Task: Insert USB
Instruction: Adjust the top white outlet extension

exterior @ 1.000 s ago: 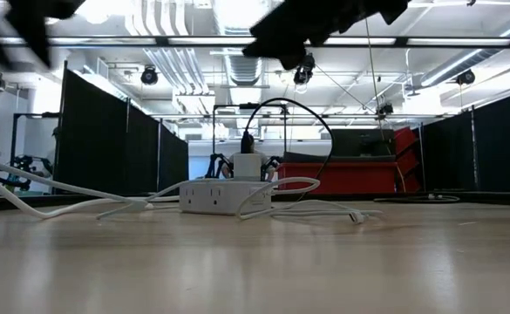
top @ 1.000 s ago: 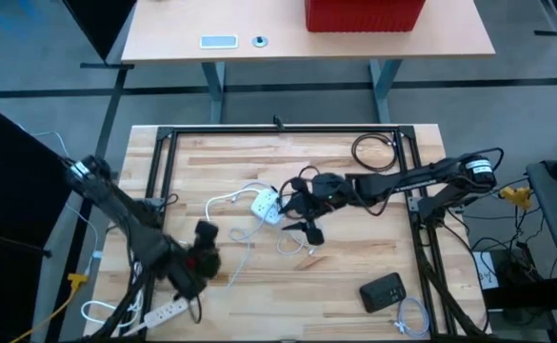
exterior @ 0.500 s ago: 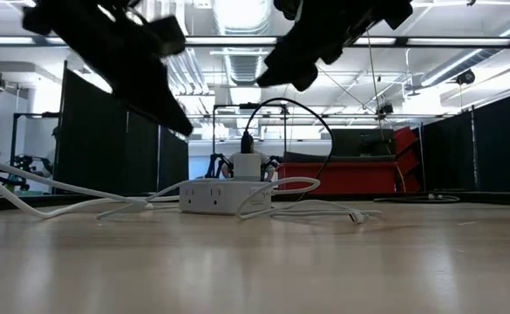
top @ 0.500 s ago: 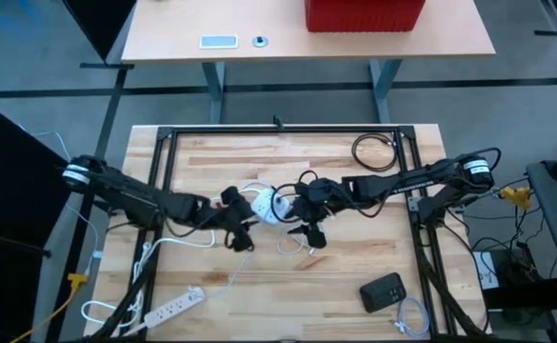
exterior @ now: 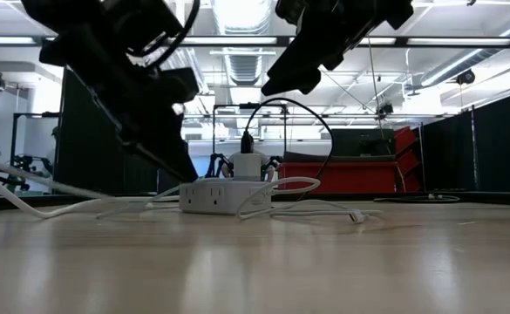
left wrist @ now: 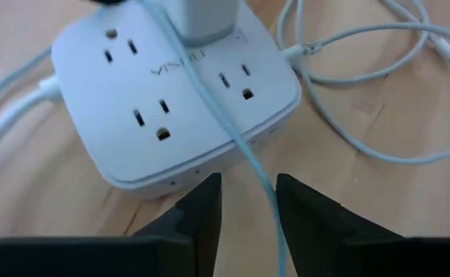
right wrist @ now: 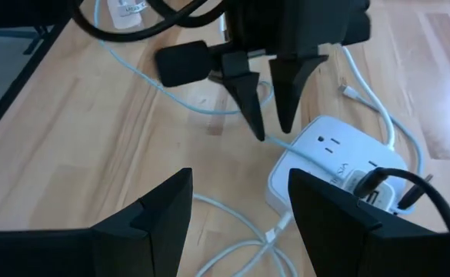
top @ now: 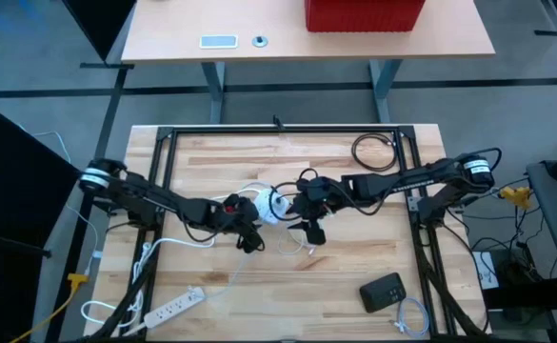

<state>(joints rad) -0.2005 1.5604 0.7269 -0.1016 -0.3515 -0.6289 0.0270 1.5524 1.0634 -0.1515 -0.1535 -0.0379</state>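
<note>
Left wrist view, nearest first: the left claw [left wrist: 248, 201] hangs low over the worktop [left wrist: 409, 231], its two fingers spread, and a thin pale cable [left wrist: 236, 138] runs between them without being pinched. Just ahead sits the white power strip [left wrist: 171, 100], a white charger block [left wrist: 205, 17] plugged into its top. Beyond it, on the opposite side, the right claw [top: 308, 232] hovers with fingers also spread, holding nothing. Judging by this, the left arm is nearer, and the cable's long axis points straight at the strip.
</note>
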